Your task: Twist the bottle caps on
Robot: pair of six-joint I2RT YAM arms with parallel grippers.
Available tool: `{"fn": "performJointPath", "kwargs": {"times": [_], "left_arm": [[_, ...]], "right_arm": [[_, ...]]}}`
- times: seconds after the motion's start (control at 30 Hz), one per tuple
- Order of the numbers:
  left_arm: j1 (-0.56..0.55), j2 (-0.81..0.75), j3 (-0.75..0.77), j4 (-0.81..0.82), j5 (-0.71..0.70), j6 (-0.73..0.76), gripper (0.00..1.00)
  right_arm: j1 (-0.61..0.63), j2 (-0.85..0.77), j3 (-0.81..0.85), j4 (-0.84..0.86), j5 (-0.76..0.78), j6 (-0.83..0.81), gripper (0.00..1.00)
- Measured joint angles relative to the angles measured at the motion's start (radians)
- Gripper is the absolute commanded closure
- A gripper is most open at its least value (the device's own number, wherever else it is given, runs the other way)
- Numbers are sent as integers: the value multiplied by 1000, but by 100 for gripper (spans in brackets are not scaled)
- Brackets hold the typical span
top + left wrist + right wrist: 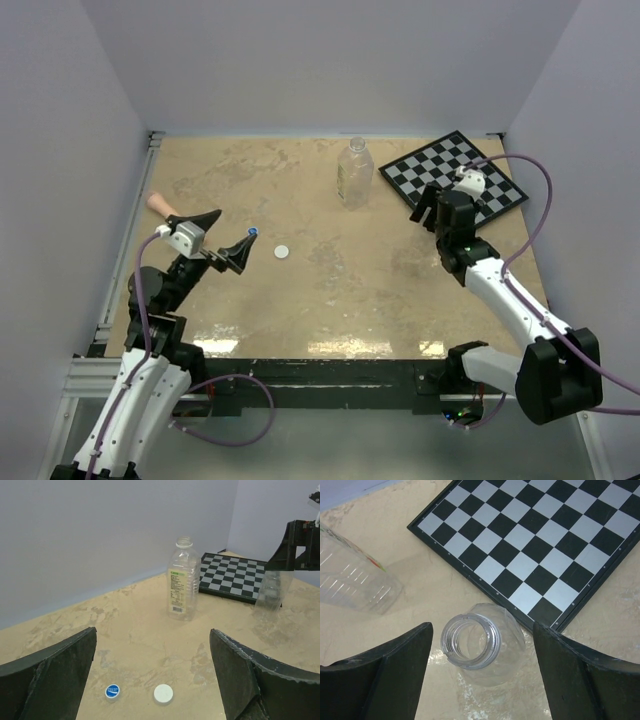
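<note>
Top view: mottled tan, stone-look counter [330, 310], glossy near the front. The tall clear plastic bottle [354, 175] stands uncapped at the back, beside a checkerboard [410, 172]. The flat round white cap [283, 252] and the blue cap [252, 232] lie mid-left, apart.

Left wrist view: left jaws gape wide and hold nothing, with both caps on the counter between them.

Right wrist view: right jaws are spread either side of the small bottle [472, 642], clear of it. Its threaded mouth is bare.
</note>
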State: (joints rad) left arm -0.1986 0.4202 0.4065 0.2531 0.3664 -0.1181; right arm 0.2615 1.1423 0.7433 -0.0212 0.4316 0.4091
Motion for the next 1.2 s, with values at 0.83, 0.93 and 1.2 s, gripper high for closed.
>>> {"fn": "performJointPath", "kwargs": {"times": [0.83,0.93,1.2], "left_arm": [[-142,391,184,-61,260,56,2],[-177,434,218,-56,277,60,2],[-259,568,278,-30,328,67,2]], "right_arm": [[306,-24,92,-20,-229,-192,60],[371,-24,141,-21,-335,-237,60],[468,-29,252,-33,-591,-314,59]]}}
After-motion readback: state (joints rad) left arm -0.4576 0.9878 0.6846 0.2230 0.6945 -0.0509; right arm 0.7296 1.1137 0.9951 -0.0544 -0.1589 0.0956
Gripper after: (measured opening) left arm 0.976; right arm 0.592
